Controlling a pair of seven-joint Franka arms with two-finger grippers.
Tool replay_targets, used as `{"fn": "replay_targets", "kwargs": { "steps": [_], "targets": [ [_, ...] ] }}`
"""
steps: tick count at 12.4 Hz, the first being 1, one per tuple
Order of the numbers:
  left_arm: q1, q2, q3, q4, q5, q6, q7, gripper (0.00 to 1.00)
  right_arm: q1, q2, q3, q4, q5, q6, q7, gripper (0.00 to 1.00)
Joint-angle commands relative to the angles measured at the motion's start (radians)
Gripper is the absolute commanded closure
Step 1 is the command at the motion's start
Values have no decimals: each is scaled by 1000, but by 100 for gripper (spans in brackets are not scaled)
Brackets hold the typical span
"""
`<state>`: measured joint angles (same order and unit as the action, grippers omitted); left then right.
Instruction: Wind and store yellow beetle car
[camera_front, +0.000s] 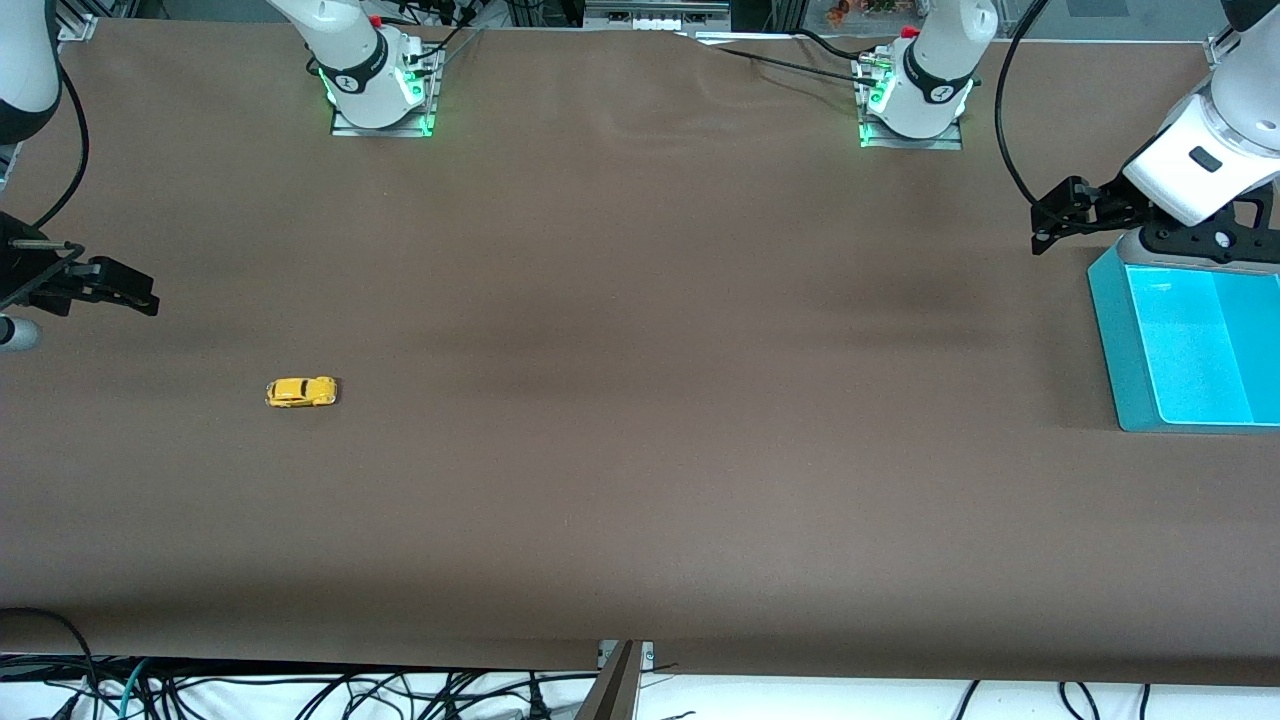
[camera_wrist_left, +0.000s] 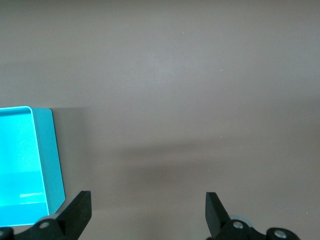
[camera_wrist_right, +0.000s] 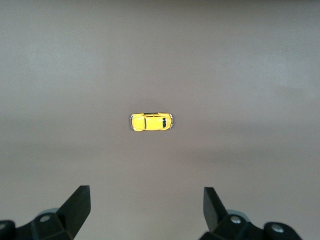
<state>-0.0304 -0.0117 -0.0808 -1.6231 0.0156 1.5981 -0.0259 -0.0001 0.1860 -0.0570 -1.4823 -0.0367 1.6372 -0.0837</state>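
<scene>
The yellow beetle car (camera_front: 301, 392) stands on its wheels on the brown table, toward the right arm's end; it shows from above in the right wrist view (camera_wrist_right: 151, 122). My right gripper (camera_front: 146, 298) hovers over the table edge at that end, open and empty, apart from the car. In its own view the right gripper (camera_wrist_right: 146, 196) has the car well ahead of its spread fingers. My left gripper (camera_front: 1042, 228) hangs open and empty beside the teal bin, and the left gripper (camera_wrist_left: 148, 200) sees only bare table between its fingers.
A teal bin (camera_front: 1108, 340) with an open top sits at the left arm's end of the table; its wall (camera_wrist_left: 52, 150) also shows in the left wrist view. Both arm bases (camera_front: 380, 90) (camera_front: 915, 100) stand along the edge farthest from the front camera. Cables (camera_front: 300, 690) hang below the near edge.
</scene>
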Motion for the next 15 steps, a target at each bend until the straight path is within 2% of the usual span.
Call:
{"fn": "replay_targets", "kwargs": {
  "steps": [1,15],
  "targets": [
    [12,-1,3,-6,-16,-7,21,0,-6,-3,3,2,-2,0,15,0],
    [23,1,3,-6,-28,-26,23,0,-12,-3,3,2,-2,3,4,0]
  ]
}}
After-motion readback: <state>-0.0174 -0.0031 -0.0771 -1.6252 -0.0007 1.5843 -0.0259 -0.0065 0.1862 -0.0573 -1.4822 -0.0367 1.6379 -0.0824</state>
